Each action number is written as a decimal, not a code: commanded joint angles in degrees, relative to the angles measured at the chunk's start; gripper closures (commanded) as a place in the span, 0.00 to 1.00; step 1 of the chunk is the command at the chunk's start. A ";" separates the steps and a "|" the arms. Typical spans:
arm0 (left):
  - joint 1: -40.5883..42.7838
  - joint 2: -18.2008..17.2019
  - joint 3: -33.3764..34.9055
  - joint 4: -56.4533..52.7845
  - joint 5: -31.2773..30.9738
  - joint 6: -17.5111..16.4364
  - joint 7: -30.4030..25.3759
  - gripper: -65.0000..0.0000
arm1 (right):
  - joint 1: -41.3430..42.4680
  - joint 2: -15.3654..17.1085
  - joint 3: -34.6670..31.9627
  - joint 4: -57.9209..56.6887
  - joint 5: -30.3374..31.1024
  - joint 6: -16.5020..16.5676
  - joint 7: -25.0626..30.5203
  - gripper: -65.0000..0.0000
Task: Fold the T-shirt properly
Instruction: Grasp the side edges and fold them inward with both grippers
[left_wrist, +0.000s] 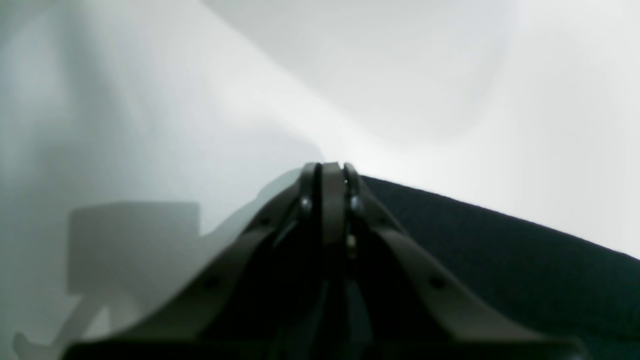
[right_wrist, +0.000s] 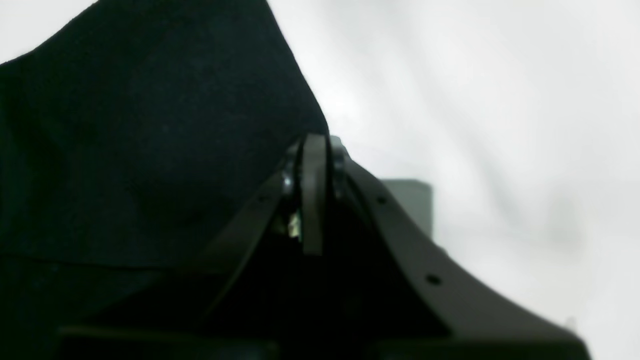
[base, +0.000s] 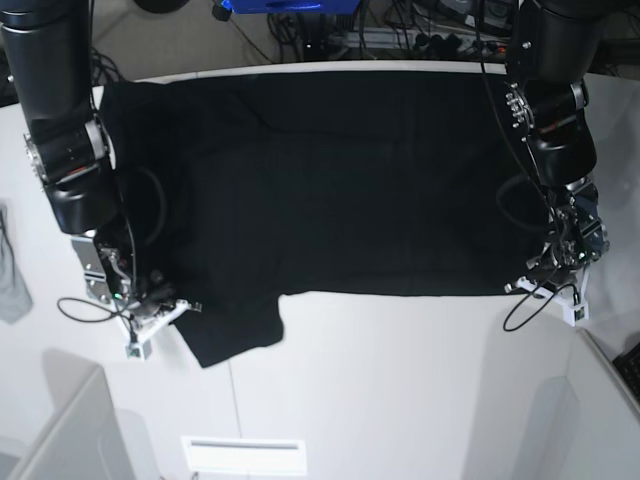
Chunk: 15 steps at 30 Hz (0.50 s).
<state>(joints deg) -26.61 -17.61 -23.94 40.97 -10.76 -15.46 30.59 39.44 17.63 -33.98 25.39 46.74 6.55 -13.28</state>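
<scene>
- T-shirt (left_wrist: 500, 260) in my left wrist view lies low right on the white table (left_wrist: 450, 100); the left gripper (left_wrist: 331, 170) has jaws together at its edge (whether cloth is pinched, I cannot tell).
- Right wrist view: the right gripper (right_wrist: 315, 142) is closed beside black cloth.
- Base view: the shirt lies spread across the table's far half, a gripper at each near corner.

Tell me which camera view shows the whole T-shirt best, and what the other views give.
The base view: the T-shirt lies spread across the white table, one sleeve visible, the side edges partly hidden by the arms. The left wrist view shows only a dark edge of it beside the left gripper; the right wrist view shows a broad, flat piece of it by the right gripper.
</scene>
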 joint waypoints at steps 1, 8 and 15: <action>-0.25 -0.02 0.16 -0.22 0.79 -0.32 3.48 1.00 | 1.22 0.53 0.26 0.42 -0.02 0.00 -1.01 1.00; 2.65 -0.11 0.16 10.50 0.26 -0.40 5.50 1.00 | 0.43 0.97 0.26 3.49 -0.02 0.00 -1.10 1.00; 5.38 0.07 0.08 20.08 0.17 -0.40 8.75 1.00 | -4.14 5.27 0.35 17.56 0.34 -7.12 -1.01 1.00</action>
<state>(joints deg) -20.36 -16.69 -23.79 60.12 -10.55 -15.49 40.05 32.95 22.22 -34.00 42.22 46.96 -0.30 -15.68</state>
